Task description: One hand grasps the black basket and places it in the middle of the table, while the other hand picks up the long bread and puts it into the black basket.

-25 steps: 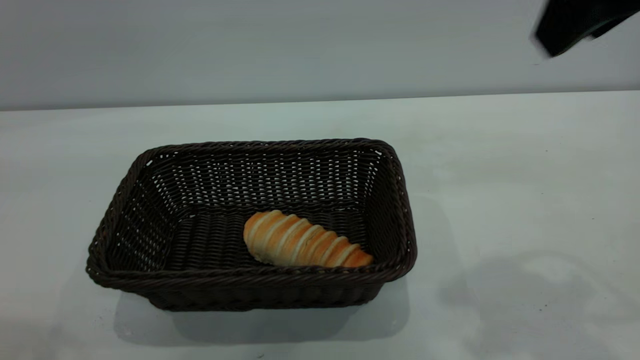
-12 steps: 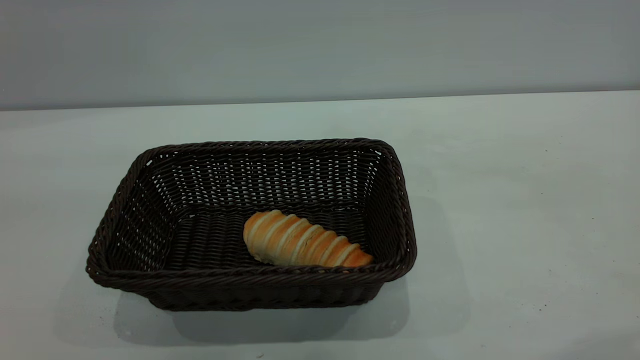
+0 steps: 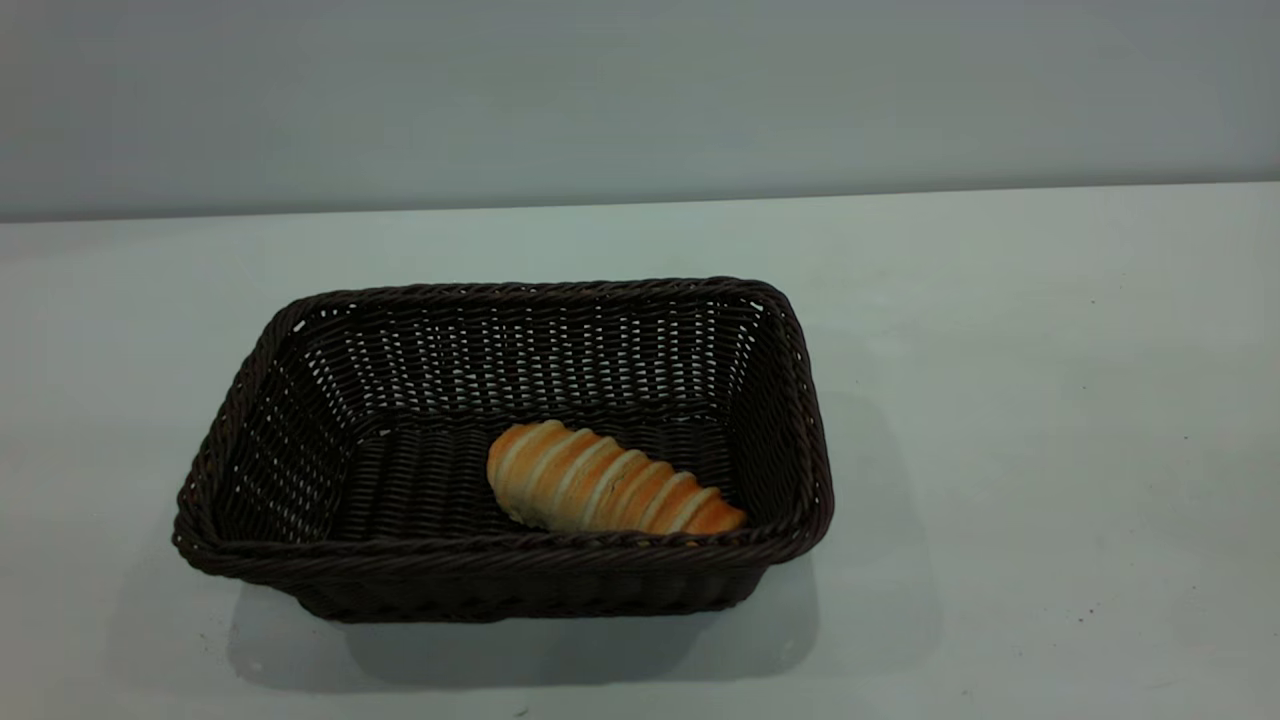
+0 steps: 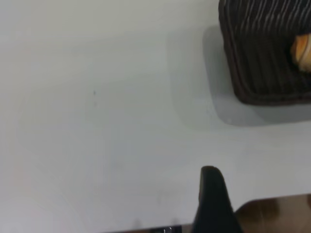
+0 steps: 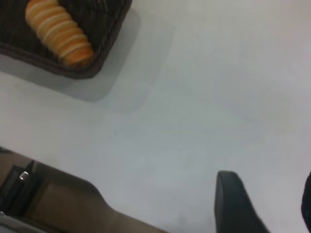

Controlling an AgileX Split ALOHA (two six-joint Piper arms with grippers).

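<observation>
My left tool (image 4: 214, 194) hangs over bare surface (image 3: 1000, 400) well clear of the black basket (image 3: 250, 380); only one dark finger shows in its wrist view, but it is spread wide. The basket sits near the middle of the surface, which I judge is where it belongs, flat on its base. The long bread (image 3: 610, 490) lies inside, on the woven floor against the near wall toward the right end, slanted. My right tool (image 5: 265, 204) is likewise off to its side, above open surface, its two fingers apart and holding nothing. Both parts of the job look finished.
</observation>
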